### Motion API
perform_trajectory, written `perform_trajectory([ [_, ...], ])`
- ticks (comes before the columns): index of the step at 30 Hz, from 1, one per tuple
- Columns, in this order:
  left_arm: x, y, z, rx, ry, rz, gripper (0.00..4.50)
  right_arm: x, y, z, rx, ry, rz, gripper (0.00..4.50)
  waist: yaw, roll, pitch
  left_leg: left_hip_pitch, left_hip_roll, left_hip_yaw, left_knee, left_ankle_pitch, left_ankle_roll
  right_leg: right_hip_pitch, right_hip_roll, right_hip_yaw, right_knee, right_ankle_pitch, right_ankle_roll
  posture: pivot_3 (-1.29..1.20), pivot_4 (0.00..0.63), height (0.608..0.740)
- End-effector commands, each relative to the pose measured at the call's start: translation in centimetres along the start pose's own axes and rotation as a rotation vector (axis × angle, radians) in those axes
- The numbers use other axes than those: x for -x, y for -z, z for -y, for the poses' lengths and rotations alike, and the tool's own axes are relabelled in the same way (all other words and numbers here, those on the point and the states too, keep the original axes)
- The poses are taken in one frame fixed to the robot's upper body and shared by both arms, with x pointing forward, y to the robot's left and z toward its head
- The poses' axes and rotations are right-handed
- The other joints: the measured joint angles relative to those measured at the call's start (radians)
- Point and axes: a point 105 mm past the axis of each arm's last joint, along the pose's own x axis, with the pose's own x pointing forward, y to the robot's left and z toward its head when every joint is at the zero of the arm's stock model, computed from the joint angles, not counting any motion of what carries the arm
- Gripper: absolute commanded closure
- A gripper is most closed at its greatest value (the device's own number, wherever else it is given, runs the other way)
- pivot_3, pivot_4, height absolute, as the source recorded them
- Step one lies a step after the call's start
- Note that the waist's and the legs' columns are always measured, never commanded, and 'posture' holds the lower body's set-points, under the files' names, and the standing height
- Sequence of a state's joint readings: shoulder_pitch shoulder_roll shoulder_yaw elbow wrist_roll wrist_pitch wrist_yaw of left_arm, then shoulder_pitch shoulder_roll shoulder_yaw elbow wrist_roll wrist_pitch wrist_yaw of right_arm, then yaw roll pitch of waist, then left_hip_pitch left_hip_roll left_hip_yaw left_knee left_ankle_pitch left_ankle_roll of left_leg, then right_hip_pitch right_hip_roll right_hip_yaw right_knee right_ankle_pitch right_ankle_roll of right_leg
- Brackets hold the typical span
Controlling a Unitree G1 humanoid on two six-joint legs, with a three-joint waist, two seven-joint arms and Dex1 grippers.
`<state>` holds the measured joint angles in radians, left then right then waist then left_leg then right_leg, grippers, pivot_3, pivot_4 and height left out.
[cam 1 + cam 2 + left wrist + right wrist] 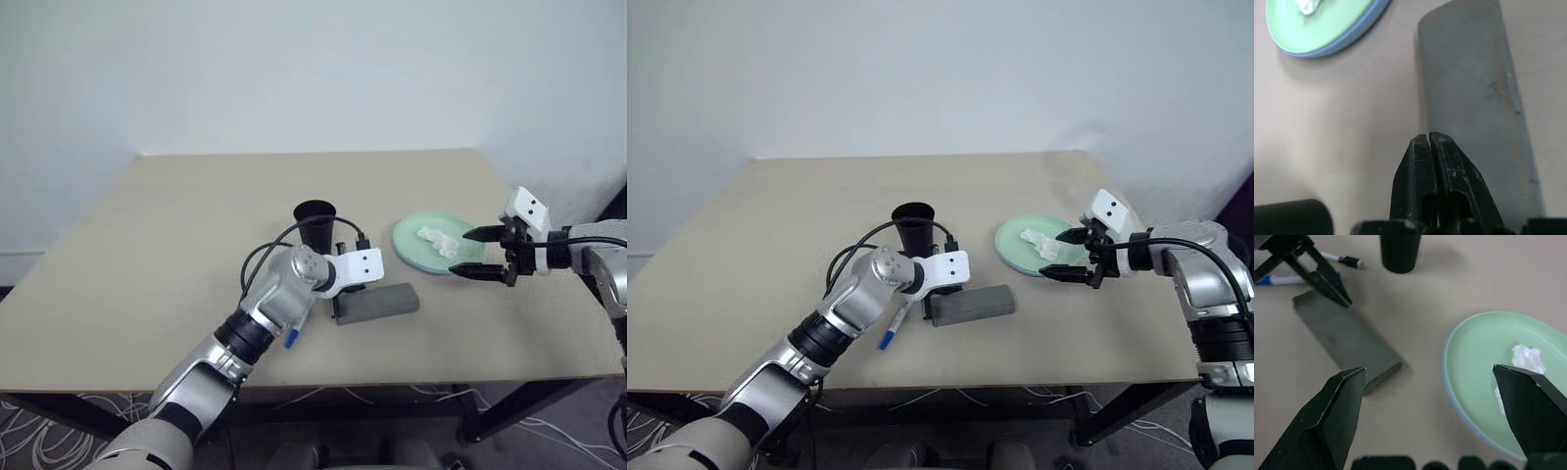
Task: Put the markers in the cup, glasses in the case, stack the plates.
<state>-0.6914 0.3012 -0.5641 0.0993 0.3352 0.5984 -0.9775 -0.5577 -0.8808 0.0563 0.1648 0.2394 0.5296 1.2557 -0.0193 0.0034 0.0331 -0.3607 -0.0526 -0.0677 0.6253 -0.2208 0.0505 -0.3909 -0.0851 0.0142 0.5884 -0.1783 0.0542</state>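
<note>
Lying flat, case long axis left-right, markers slanted, more front-back

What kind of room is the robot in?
Probably a lab or test room, though it's hard to be sure. There's one plain table against a bare white wall, with loose cables on the patterned floor underneath.

place: lab or test room | cues: bare beige table; plain white wall; loose floor cables
</note>
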Motion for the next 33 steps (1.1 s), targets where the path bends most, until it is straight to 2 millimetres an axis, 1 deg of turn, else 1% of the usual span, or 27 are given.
perform_trajectory([
  [1, 0.9, -0.8, -0.4, -0.013, -0.033, 0.026, 4.45, 0.7, -1.5, 0.0, 0.054, -0.001, 0.038, 0.0, 0.0, 0.0, 0.0, 0.0, 0.0, 0.0, 0.0, 0.0, 0.0, 0.0, 0.0, 0.0, 0.0, 0.0, 0.0, 0.0, 0.0, 0.732],
  [4, 1.9, -0.8, -0.9, 0.017, -0.063, 0.043, 4.45, 0.8, -1.7, 0.1, 0.057, -0.001, 0.041, 0.0, 0.001, 0.0, 0.0, 0.0, 0.0, 0.0, 0.0, 0.0, -0.001, 0.0, 0.0, 0.0, 0.0, 0.0, 0.0, 0.0, 0.0, 0.732],
  [7, 3.1, -0.7, -1.7, 0.088, -0.095, 0.064, 4.45, 0.8, -1.6, 0.1, 0.057, 0.0, 0.042, 0.0, 0.0, 0.0, 0.0, 0.0, 0.0, 0.0, 0.001, 0.0, -0.001, 0.0, 0.0, 0.0, 0.0, 0.0, 0.0, 0.0, 0.0, 0.732],
  [11, 4.8, 0.7, -2.7, 0.224, -0.142, 0.035, 4.45, 0.8, -1.4, 0.2, 0.054, 0.006, 0.034, 0.0, 0.0, 0.0, 0.0, 0.0, 0.0, 0.0, 0.0, 0.0, 0.0, 0.0, 0.0, 0.0, 0.0, 0.0, 0.0, 0.0, 0.0, 0.732],
  [15, 5.7, 2.2, -3.4, 0.405, -0.178, -0.025, 4.45, 0.6, -1.4, 0.3, 0.053, 0.008, 0.032, 0.0, 0.0, 0.0, 0.0, 0.0, 0.0, 0.0, 0.0, 0.0, 0.0, 0.0, 0.0, 0.0, 0.0, 0.0, 0.0, 0.0, 0.0, 0.732],
  [19, 6.0, 3.1, -3.7, 0.542, -0.206, -0.115, 4.45, 0.3, -1.6, 0.6, 0.057, 0.017, 0.031, 0.0, 0.001, -0.001, 0.0, 0.0, 0.0, 0.0, 0.001, 0.0, 0.0, 0.0, 0.0, 0.0, 0.0, 0.0, 0.0, 0.0, 0.0, 0.732],
  [22, 6.0, 3.8, -3.4, 0.586, -0.22, -0.227, 4.45, 0.0, -1.8, 0.6, 0.06, 0.017, 0.036, 0.0, 0.0, -0.001, 0.001, 0.0, 0.0, -0.001, 0.001, 0.0, 0.0, 0.0, 0.0, -0.001, 0.0, 0.0, 0.0, 0.0, 0.0, 0.732],
  [27, 5.7, 3.2, -2.2, 0.646, -0.188, -0.258, 4.45, -0.4, -1.7, 0.5, 0.059, 0.013, 0.04, 0.0, 0.0, -0.001, 0.001, 0.0, 0.0, -0.001, -0.001, -0.001, -0.001, 0.0, 0.0, -0.001, 0.0, 0.0, 0.0, 0.0, 0.0, 0.732],
  [33, 5.7, 3.3, -1.5, 0.703, -0.179, -0.304, 4.45, -0.8, -1.8, 0.5, 0.056, 0.012, 0.041, 0.0, -0.001, -0.001, 0.001, 0.0, 0.0, -0.003, 0.0, -0.002, -0.004, 0.0, 0.0, 0.0, 0.0, 0.0, 0.0, 0.0, 0.0, 0.732],
])
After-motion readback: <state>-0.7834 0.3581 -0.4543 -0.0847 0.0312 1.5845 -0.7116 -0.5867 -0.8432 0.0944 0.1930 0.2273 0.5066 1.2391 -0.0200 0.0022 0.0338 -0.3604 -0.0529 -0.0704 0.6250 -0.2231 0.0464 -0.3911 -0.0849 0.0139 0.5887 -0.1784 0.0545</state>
